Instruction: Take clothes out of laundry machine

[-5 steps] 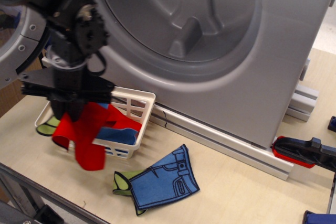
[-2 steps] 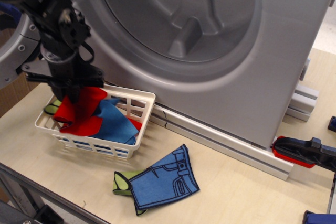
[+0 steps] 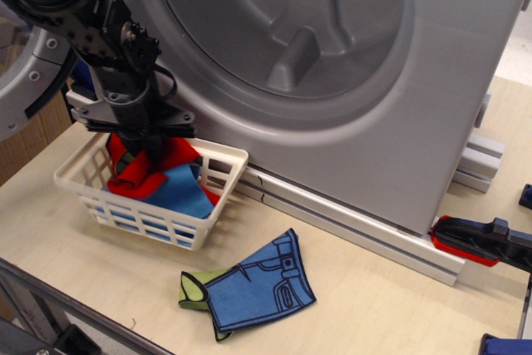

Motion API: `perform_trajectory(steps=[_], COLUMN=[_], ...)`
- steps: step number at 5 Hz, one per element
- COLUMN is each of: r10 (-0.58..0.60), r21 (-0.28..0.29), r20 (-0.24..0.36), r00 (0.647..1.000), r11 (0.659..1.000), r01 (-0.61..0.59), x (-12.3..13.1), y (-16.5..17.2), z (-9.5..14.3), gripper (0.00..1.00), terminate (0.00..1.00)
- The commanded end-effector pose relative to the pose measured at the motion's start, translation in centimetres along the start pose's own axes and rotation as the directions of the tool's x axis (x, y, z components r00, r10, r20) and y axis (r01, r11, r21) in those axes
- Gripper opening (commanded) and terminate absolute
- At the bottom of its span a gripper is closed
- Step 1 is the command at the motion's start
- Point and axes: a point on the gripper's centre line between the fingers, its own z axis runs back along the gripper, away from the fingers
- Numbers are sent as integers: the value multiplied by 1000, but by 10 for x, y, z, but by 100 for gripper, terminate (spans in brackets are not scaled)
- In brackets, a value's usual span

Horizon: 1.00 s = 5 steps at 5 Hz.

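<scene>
The laundry machine is a big silver-grey box with its ribbed drum open and empty in view. Its porthole door is swung out at the left. My gripper hangs at the drum's lower left, low in the white slotted basket. It looks shut on the red clothes, which lie bunched in the basket, though the cloth partly hides the fingertips. A yellow-green piece lies on the table, poking out from under the jeans-printed cloth.
A plain light-blue cloth lies in the basket beside the red clothes. An aluminium rail runs along the machine's base. A red and black tool lies at the right. A metal bar edges the table's front.
The gripper has moved right and down with the red clothes. They hung over the basket's front rim a second ago and now lie inside the basket.
</scene>
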Motion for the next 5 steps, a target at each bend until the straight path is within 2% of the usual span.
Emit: perform_trajectory(steps=[1, 4, 5], r10=[-43, -12, -7], r21=[-11, 56, 60], r20=[-70, -224, -241], r00=[997, 974, 971], r11=[999, 998, 998], r01=[42, 25, 22], x=[19, 27, 21], y=[-25, -35, -37], z=[52, 117, 136], gripper=[100, 100, 100], terminate=[0, 0, 100])
